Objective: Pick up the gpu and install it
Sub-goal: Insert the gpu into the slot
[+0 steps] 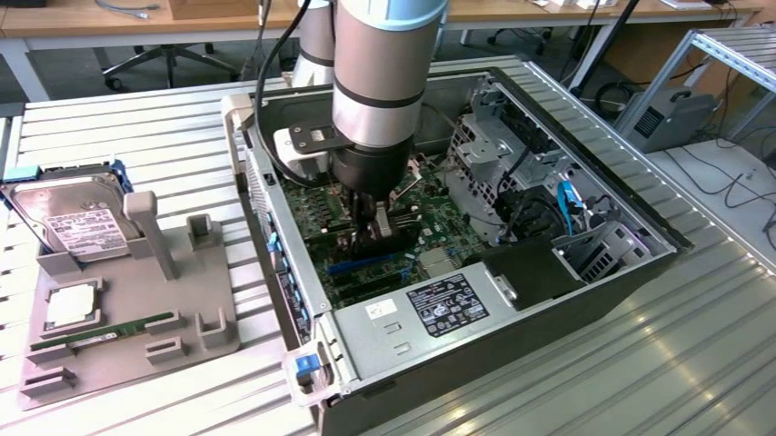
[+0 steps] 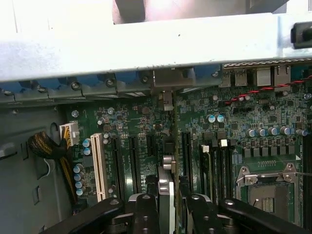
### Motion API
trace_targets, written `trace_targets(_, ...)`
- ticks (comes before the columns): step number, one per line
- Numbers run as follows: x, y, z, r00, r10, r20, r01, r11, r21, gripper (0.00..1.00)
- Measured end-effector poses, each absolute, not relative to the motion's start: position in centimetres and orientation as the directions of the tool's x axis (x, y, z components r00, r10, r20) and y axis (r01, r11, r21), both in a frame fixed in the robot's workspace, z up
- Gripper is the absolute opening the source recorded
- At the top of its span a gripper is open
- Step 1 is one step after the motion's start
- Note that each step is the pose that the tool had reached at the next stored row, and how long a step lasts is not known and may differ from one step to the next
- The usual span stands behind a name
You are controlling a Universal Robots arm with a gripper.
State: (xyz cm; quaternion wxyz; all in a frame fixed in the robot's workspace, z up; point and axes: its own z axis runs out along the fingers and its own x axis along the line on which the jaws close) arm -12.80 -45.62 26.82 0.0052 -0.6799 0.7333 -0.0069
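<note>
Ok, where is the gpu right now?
The gpu stands on edge between the gripper fingers, over the motherboard slots inside the open computer case, mid-frame in the exterior view.

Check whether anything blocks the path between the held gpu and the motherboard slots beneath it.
Nothing visible does. The gripper holds the thin, edge-on gpu card upright over the green motherboard, and the long black slots below it look bare.
</note>
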Motion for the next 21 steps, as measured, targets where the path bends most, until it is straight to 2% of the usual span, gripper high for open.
trace_targets(21,-12.80,-45.67,25.95,-0.075,-0.997,0.002,-0.997,0.075,-0.017,0.27)
